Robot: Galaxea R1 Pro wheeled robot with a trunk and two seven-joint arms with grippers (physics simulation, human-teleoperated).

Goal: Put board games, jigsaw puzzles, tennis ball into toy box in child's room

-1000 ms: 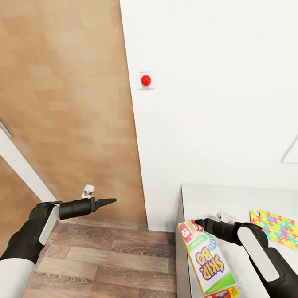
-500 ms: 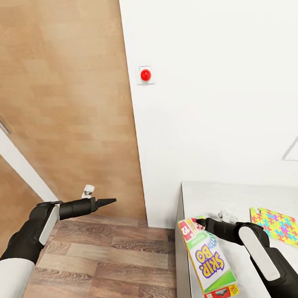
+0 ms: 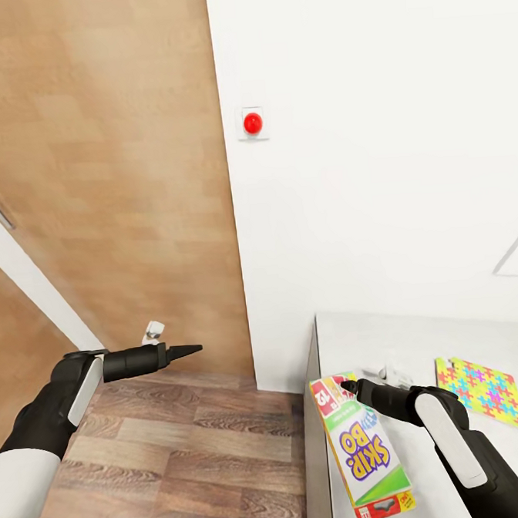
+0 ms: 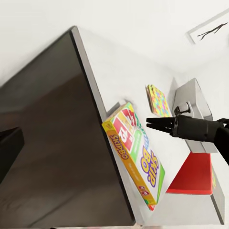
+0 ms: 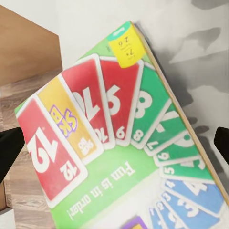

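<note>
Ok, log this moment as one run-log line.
right pincer: open over Skip-Bo box | box: flat at table corner | left pincer: shut, empty | jigsaw puzzle: on table

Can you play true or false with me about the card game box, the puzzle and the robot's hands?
1. The Skip-Bo box lies on the table. True.
2. The jigsaw puzzle is on the floor. False: it lies on the table.
3. The left gripper holds a ball. False: it holds nothing and hangs above the wood floor.
4. The button on the wall is red. True.
5. The right gripper is over the Skip-Bo box, fingers open. True.
</note>
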